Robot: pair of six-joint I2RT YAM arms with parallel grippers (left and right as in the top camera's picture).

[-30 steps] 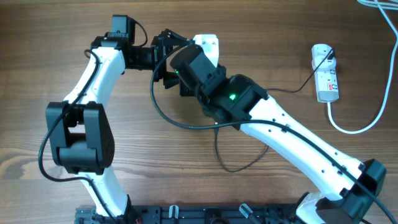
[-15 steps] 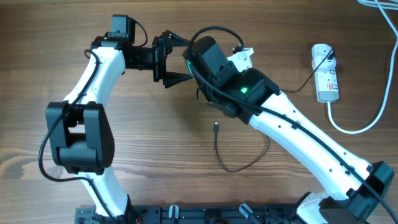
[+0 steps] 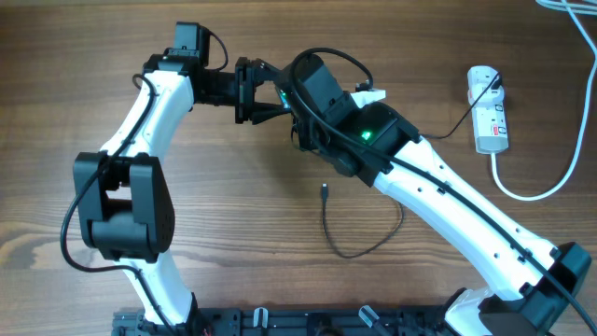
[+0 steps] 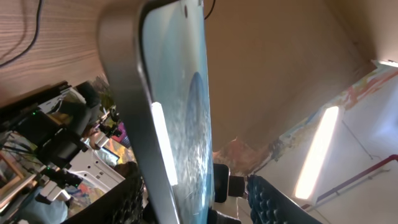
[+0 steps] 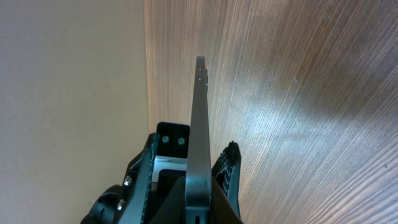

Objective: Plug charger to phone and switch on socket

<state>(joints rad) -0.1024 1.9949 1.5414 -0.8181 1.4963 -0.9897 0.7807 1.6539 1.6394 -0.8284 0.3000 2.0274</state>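
Note:
The phone (image 5: 199, 118) is off the table, held on edge. My right gripper (image 5: 198, 163) is shut on it, one finger on each face. In the overhead view it is largely hidden by the right wrist. In the left wrist view its teal-blue screen (image 4: 186, 118) stands between the fingers of my open left gripper (image 4: 199, 200), close to the left finger (image 4: 121, 199) and apart from the right one. In the overhead view the left gripper (image 3: 272, 93) meets the right wrist. The charger's plug tip (image 3: 324, 189) lies loose on the table. The socket (image 3: 489, 121) lies at the far right.
The charger cable (image 3: 350, 252) loops on the table under the right arm and runs to the socket. A thick white cord (image 3: 550, 187) curves off the socket toward the right edge. The arm bases stand at the front edge.
My right gripper has turned the phone on edge and carried it slightly right. My left gripper has barely moved, and its fingers are now around the phone. The plug tip now shows.

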